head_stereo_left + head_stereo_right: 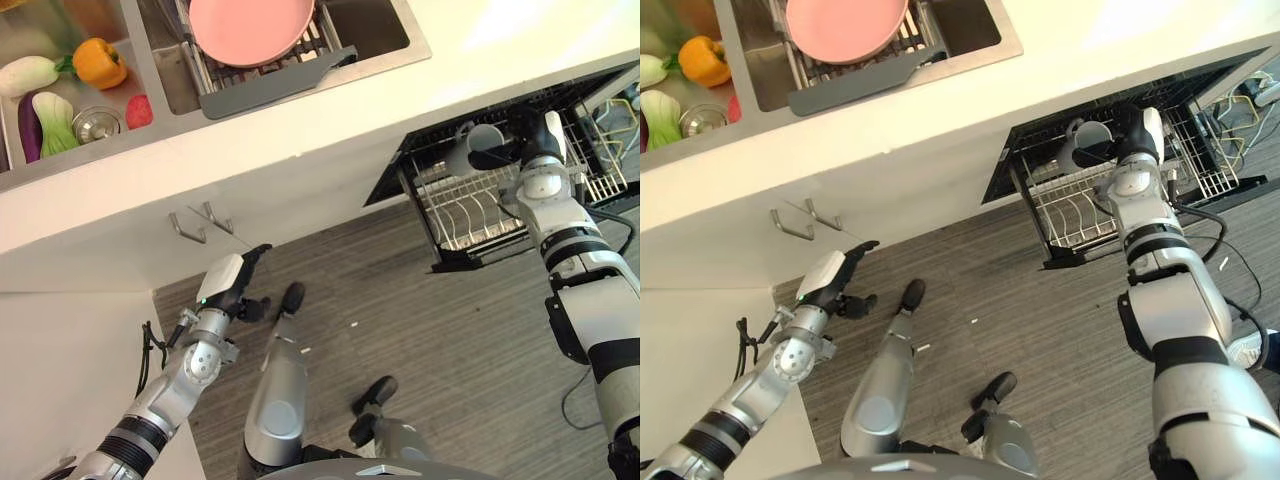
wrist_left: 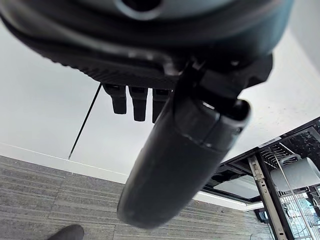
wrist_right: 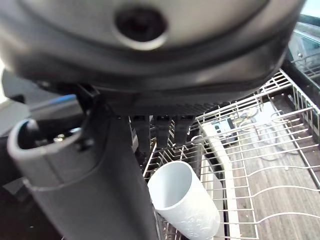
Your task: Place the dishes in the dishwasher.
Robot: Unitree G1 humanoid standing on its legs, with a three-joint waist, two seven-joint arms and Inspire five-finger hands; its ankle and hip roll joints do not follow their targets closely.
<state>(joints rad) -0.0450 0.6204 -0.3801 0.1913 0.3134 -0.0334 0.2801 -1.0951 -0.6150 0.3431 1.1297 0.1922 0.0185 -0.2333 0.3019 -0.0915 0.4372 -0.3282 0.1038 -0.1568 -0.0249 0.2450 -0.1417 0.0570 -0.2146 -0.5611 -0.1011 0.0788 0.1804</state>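
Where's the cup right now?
The white cup is on the robot's right, in the pulled-out dishwasher rack, at the right hand.

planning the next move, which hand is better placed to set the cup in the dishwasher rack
The right hand: it has just let go of the white cup in the pulled-out dishwasher rack. The left hand hangs low by the cabinet front, holding nothing.

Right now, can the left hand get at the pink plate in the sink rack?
Probably not without moving. The left hand hangs low in front of the cabinet doors, below the counter edge, and the pink plate sits up in the sink rack beyond that edge. The arm would have to rise over the counter first.
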